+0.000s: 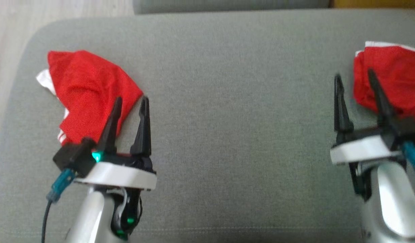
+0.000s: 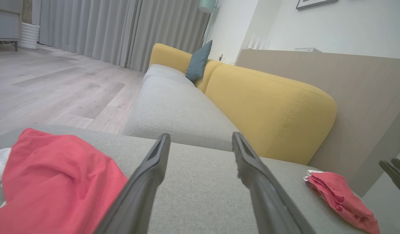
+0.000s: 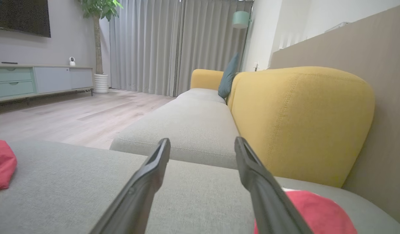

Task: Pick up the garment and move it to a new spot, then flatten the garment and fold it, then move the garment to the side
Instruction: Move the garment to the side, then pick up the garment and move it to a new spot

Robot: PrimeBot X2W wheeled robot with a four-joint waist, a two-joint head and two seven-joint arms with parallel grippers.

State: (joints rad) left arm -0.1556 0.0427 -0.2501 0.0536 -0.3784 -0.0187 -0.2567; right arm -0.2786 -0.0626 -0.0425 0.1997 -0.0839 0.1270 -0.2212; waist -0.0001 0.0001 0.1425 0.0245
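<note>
Closest to the lens, the left gripper [image 1: 132,99] is hanging with its two dark fingers spread wide and nothing between them. The right gripper [image 1: 354,74] is hanging just as spread and empty at the right of the head frame. Both are hovering over the grey seat cushion [image 1: 234,101].

One crumpled red garment [image 1: 89,87] with white trim [image 1: 44,79] is lying at the left of the head frame. In the left wrist frame it is sitting at the lower left, beside the fingers rather than between them. A second red garment [image 1: 393,74] is lying folded at the right edge, partly behind the right gripper's outer finger. I cannot tell which one is meant, so I am judging this as the pick-up step, not yet begun.

To do it well, I am planning to swing the nearer claw sideways until a raised ridge of cloth is sitting squarely between the tips. Then I am planning to come down onto that ridge, not the flat skirt. I am aiming to pinch several layers, since a thin edge could slip out. I am also watching that the tips are not digging into the cushion weave, and lifting high enough that the hem is not dragging.
</note>
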